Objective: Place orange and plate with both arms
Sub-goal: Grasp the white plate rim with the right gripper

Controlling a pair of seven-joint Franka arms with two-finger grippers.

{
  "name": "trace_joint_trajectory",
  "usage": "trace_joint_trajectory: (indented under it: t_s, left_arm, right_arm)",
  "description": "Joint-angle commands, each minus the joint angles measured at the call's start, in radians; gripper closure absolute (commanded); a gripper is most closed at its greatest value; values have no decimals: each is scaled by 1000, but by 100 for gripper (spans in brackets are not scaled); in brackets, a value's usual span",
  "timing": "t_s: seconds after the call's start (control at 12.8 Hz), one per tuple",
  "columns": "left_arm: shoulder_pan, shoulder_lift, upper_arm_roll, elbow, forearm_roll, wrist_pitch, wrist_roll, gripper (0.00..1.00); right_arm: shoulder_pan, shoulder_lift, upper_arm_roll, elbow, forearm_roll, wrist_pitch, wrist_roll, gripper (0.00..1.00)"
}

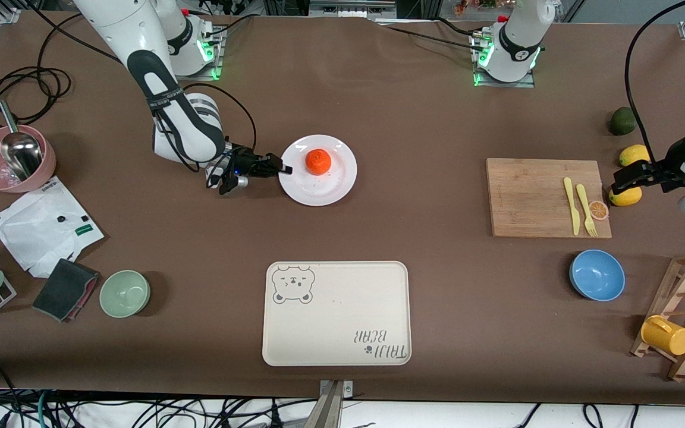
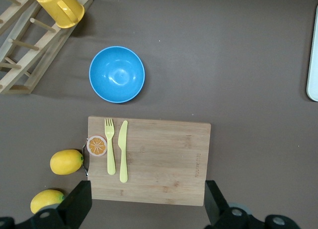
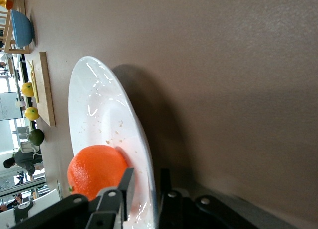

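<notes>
The orange (image 1: 318,161) sits on the white plate (image 1: 330,184) in the middle of the table, toward the right arm's end. My right gripper (image 1: 286,169) is at the plate's rim on the right arm's side, one finger over the rim and one under it, not yet shut on it. In the right wrist view the orange (image 3: 97,172) lies on the plate (image 3: 99,110) just past my right gripper (image 3: 145,182). My left gripper (image 1: 616,177) is open and empty over the table at the cutting board's edge. In its wrist view my left gripper (image 2: 144,209) is wide open.
A cream bear-print tray (image 1: 336,312) lies nearer the front camera than the plate. The cutting board (image 1: 527,196) holds a fork, knife and orange slice. Lemons (image 1: 625,196) and a lime (image 1: 622,120) lie beside it. A blue bowl (image 1: 597,274), green bowl (image 1: 125,293), pink bowl (image 1: 12,157) and cup rack (image 1: 681,315) stand around.
</notes>
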Motion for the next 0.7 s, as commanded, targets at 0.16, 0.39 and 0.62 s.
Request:
trace_joint_trajectory:
  t_s: [0.16, 0.39, 0.62]
  left_arm:
    - [5, 11, -2, 27, -10, -8, 23, 0]
    - [5, 11, -2, 25, -10, -10, 23, 0]
    - [5, 11, -2, 27, -10, -10, 23, 0]
  right_arm:
    - [4, 3, 6, -6, 29, 17, -35, 88]
    - [4, 3, 6, -4, 29, 17, -34, 92]
    - [4, 3, 6, -4, 29, 17, -34, 100]
